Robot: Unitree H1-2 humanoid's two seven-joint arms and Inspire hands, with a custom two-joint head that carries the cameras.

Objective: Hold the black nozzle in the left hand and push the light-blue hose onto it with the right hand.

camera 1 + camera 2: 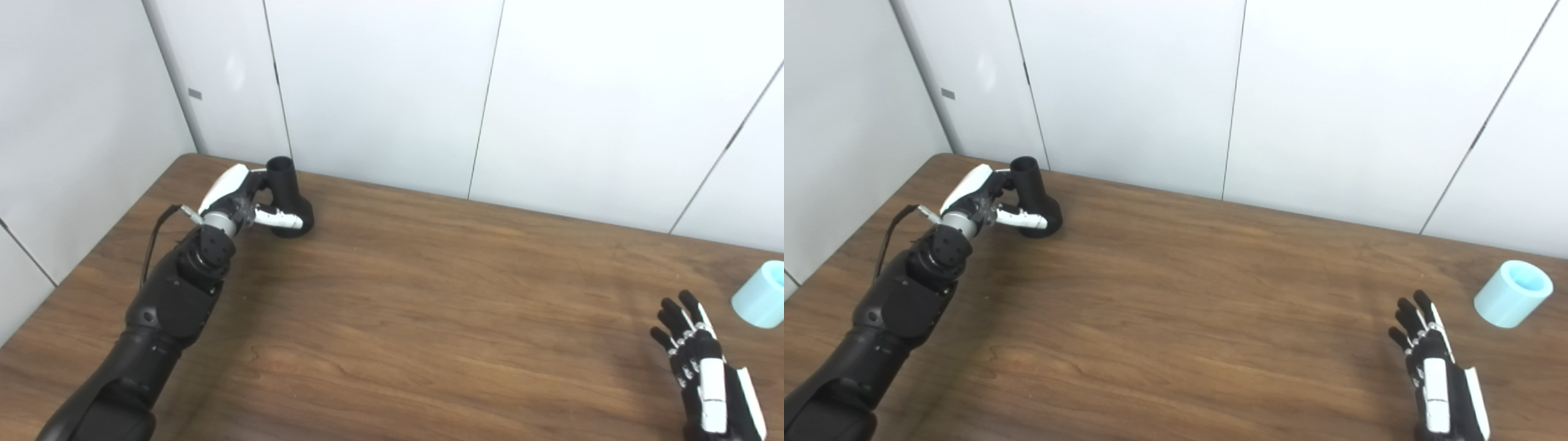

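Note:
The black nozzle [288, 196] stands upright on the wooden table [429, 294] at the far left, narrow neck up and wide base down. My left hand [236, 199] is right beside it. Its fingers reach behind the neck and its thumb lies across the front of the base, still spread and not clamped. The light-blue hose [1513, 293], a short wide tube, stands on end on the table at the far right with its opening facing up. My right hand [1433, 361] is open with fingers spread, above the table a little left of and nearer than the hose, holding nothing.
White wall panels [380, 92] stand close behind the table's far edge and along its left side. The table's far left corner is just behind the nozzle.

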